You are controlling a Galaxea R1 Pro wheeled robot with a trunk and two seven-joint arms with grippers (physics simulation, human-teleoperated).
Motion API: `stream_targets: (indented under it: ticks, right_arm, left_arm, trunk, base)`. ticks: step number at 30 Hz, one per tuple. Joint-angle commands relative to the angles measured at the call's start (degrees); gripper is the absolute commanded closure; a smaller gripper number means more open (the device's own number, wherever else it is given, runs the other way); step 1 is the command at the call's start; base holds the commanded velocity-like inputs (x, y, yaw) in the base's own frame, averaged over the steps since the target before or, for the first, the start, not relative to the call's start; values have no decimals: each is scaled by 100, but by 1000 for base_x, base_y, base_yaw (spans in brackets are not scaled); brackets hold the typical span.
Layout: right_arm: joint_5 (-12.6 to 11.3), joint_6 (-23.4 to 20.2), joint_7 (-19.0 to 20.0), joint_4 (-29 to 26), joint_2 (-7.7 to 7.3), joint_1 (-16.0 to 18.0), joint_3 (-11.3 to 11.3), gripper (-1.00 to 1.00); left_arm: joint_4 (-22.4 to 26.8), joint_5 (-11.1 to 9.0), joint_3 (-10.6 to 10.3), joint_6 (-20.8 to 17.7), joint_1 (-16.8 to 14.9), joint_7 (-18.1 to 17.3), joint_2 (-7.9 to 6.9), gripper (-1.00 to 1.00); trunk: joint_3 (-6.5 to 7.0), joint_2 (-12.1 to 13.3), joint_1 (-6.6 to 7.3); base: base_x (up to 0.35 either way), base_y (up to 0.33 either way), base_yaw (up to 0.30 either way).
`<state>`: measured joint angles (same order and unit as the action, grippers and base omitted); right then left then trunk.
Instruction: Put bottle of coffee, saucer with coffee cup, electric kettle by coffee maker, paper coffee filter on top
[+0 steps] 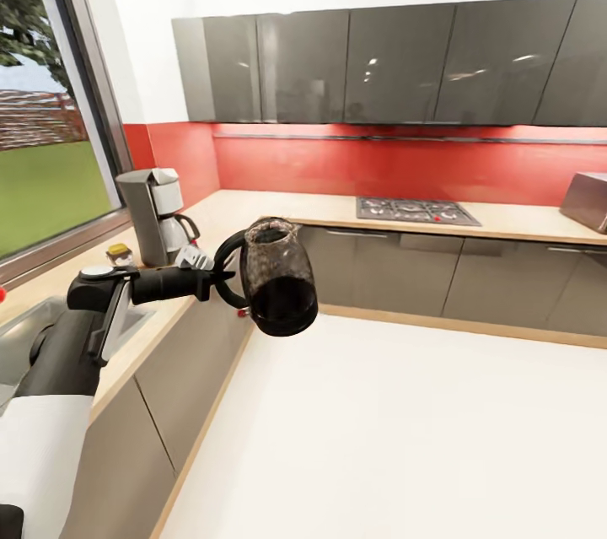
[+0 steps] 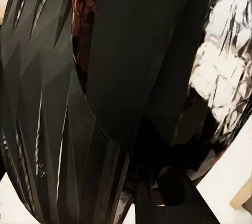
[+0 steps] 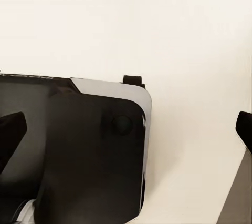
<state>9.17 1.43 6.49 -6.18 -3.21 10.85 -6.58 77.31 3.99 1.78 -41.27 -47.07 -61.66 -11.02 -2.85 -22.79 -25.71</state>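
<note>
The left arm reaches out over the floor next to the countertop (image 1: 253, 214), and its left gripper (image 1: 221, 273) is clamped on the black loop handle of the electric kettle (image 1: 276, 277). The kettle hangs in the air, off the front edge of the counter, tipped a bit, with its clear glass body looking dark and speckled. In the left wrist view that kettle (image 2: 220, 61) sits right up against the lens: crinkly shiny glass beside a big black shape, so the fingers themselves are hard to pick out there.

The right wrist view has dark finger tips at both side edges with pale floor between them, so that claw looks spread wide with nothing in it, above what seems to be the robot's own black and white base.

Just behind the left arm, the bottle of coffee (image 1: 119, 254) stands on the counter near the window edge, gold cap up. Right beside it is the coffee maker (image 1: 156, 214), upright, carafe in place.

Further back, a gas hob (image 1: 415, 210) is set into the far run of the counter, below the dark grey wall cabinets (image 1: 396, 62).
</note>
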Motion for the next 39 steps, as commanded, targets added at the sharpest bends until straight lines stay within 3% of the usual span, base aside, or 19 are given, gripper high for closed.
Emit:
stream_targets:
  ticks: [1,17,39]
  right_arm:
    - [58,17,22,3,3,5,-48,-100]
    - [61,29,19,12,31,5,-33,-100]
    - [52,42,28,12,57,5,-24,-100]
  left_arm:
    - [5,23,11,-39,-8,-48,3,100]
    - [4,23,7,-34,-4,-48,3,100]
    - [-10,28,7,-39,-4,-31,3,100]
  trunk:
    - [-13,-13,-7]
    - [-13,-13,-7]
    - [-13,-13,-7]
  base:
    - [336,0,0]
    - [336,-15,0]
    - [301,-134,0]
